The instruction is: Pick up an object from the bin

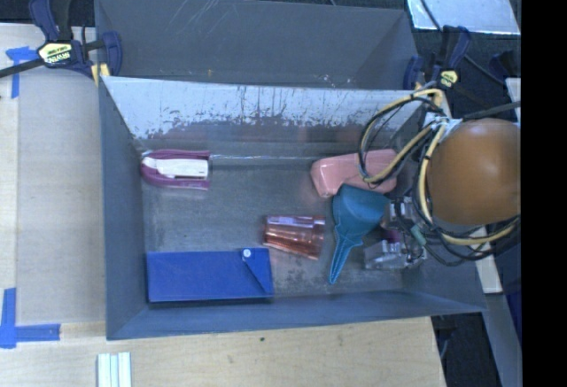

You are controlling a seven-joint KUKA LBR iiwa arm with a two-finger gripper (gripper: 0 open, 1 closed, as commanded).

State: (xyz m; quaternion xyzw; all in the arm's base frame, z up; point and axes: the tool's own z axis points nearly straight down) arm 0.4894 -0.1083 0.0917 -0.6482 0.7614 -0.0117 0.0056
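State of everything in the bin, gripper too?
Stapler: lying on its side, back left, alone.
Blue pad: flat, front left.
Clear pink tube: lying flat, mid-floor.
Funnel: tipped over, spout toward the front.
Pink block: lying flat behind funnel, back right.
Gripper: down low, just right of funnel.

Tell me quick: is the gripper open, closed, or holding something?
Gripper: cannot be told. It is low beside the teal plastic funnel, at the right end of the grey metal bin.
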